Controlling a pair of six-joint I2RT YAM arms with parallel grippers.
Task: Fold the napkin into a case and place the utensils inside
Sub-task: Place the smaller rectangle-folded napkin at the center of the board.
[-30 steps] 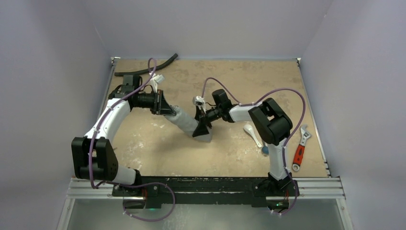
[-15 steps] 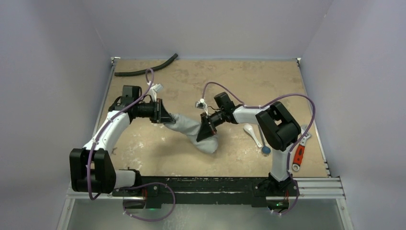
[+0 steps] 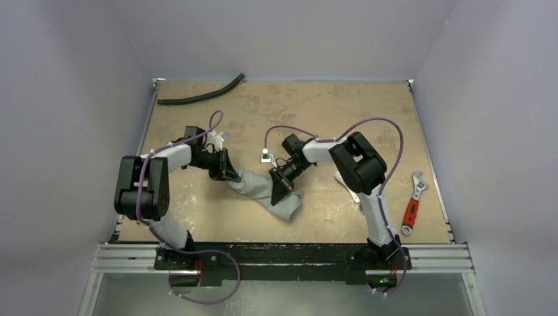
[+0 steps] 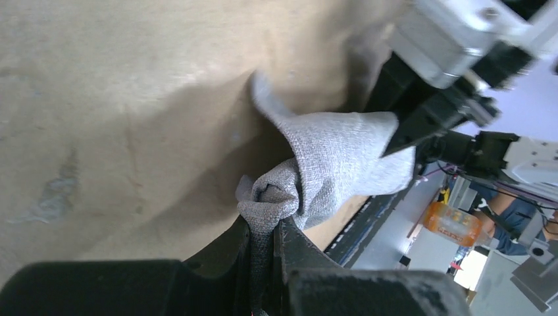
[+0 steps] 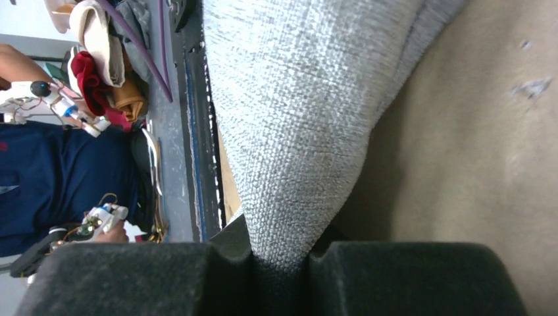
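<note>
The grey napkin (image 3: 265, 192) is bunched into a slanted roll, strung between both grippers low over the table. My left gripper (image 3: 231, 176) is shut on its upper left end; the left wrist view shows a wad of napkin (image 4: 335, 164) pinched between the left gripper's (image 4: 266, 247) jaws. My right gripper (image 3: 281, 195) is shut on the lower right part. In the right wrist view the napkin (image 5: 296, 118) runs down into the right gripper's (image 5: 279, 253) closed jaws. The utensils are partly hidden behind the right arm.
A red-handled wrench (image 3: 412, 205) lies near the table's right edge. A black curved hose (image 3: 201, 96) lies at the far left corner. The right arm's elbow (image 3: 358, 164) rises over the table right of centre. The metal rail (image 3: 283, 258) runs along the near edge.
My right gripper has shut on the napkin. Both grippers and the napkin have shifted toward the near edge, and the left arm has folded back on itself.
</note>
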